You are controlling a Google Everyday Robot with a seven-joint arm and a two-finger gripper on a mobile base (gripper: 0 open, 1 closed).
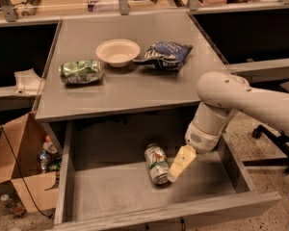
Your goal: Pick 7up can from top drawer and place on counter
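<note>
The 7up can [156,163] lies on its side on the floor of the open top drawer [111,191], near the middle, its silver end toward me. My gripper [179,167] hangs from the white arm inside the drawer, just right of the can, with a cream finger [182,162] beside or touching the can's right side. The can rests on the drawer floor. The counter [130,88] is the grey tabletop above the drawer.
On the counter lie a shiny green foil bag [80,71], a white bowl [118,52] and a blue snack bag [164,54]. A cardboard box [21,174] with bottles stands on the floor to the drawer's left. An office chair base [274,146] is at right.
</note>
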